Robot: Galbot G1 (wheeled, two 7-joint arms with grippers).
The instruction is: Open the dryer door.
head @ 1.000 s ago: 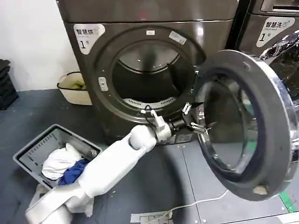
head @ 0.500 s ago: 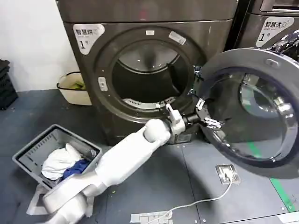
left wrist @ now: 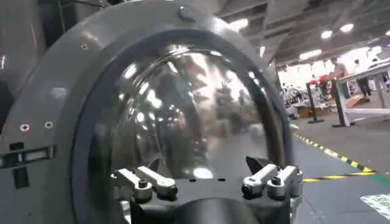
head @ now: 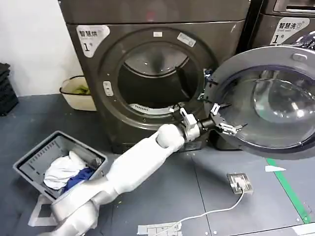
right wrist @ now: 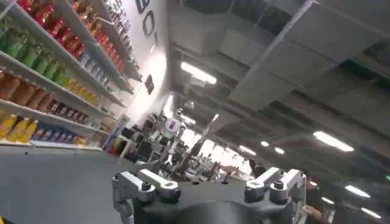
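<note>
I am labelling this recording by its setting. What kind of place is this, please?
Probably a self-service laundry area, perhaps a mock-up. A front-loading dryer numbered 1 stands with its door swung open, a second machine sits beside it, and a laundry basket of clothes is on the floor.

The dryer's round opening (head: pixel 156 78) stands clear; the door (head: pixel 268 101) swung right blocks that side, the laundry basket (head: pixel 59 164) crowds the floor's left.

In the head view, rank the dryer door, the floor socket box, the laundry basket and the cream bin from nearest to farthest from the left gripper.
1. dryer door, right beside the left gripper.
2. floor socket box, on the floor below it.
3. cream bin, far left by the wall.
4. laundry basket, lower left.
</note>
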